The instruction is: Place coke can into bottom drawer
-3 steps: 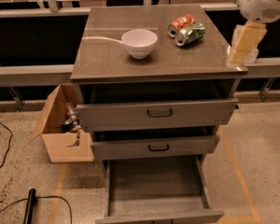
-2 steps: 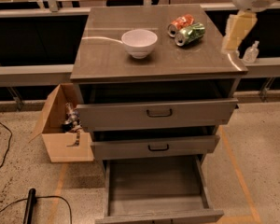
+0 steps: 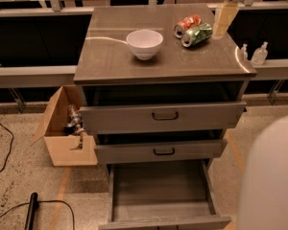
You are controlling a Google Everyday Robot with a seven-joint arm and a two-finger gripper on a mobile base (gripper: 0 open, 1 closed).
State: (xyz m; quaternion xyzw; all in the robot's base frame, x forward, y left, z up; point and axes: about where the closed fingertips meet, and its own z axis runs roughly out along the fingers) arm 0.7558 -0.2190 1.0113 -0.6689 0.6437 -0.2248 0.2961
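The coke can [image 3: 187,25] lies on its side on the cabinet top at the back right, red-orange with white markings. A green can [image 3: 197,35] lies right beside it, touching it in front. My gripper [image 3: 224,19] hangs over the cabinet top just right of both cans, well above the surface. The bottom drawer [image 3: 161,198] is pulled out below the two upper drawers, and its grey tray holds nothing.
A white bowl [image 3: 144,43] stands on the cabinet top left of the cans. An open cardboard box [image 3: 65,128] with items sits on the floor at the cabinet's left. Two small bottles [image 3: 259,54] stand on a ledge at the right. A black cable lies on the floor.
My gripper has moved left and toward the back of the cabinet top, from beyond its right edge to just beside the two cans. The cans and drawers have not moved.
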